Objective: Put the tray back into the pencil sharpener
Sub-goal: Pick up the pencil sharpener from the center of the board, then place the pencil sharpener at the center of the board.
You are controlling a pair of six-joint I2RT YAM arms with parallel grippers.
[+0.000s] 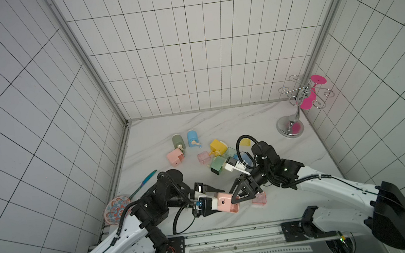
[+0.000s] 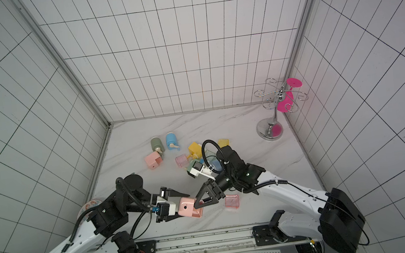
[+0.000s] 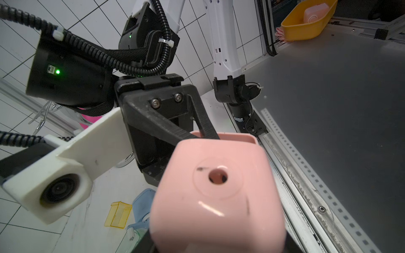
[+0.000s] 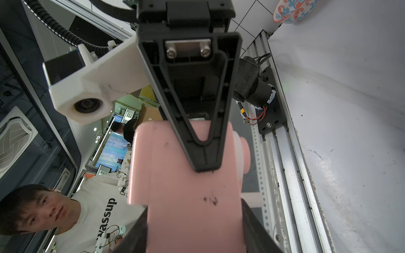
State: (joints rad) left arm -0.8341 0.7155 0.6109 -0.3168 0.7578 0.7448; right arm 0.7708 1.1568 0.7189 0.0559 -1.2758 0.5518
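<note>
Tray [image 1: 259, 199] of clear pink plastic lies on the white marble worktop [image 1: 222, 124] near the front edge, not yet in the pink pencil sharpener [image 1: 224, 202], whose slot shows empty in both top views. The sharpener is just beside it, pinned between two robot arms. The left fingers [image 4: 203, 161] are clenched across the end with the pencil hole, while the right fingers [image 3: 166, 128] grasp the opposite end (how their tips sit at the slot's rim cannot be made out). Neither arm has hold of the tray, which rests just beside the right fingers, seemingly untouched. By the look of it the job is at its start: the body is steadied, but one set of fingers must let go, collect the tray and slide it home. Farther back lies a jumble of other coloured sharpeners and trays [image 1: 218, 165], with a wire glass stand [image 1: 289, 127] in the far corner.
</note>
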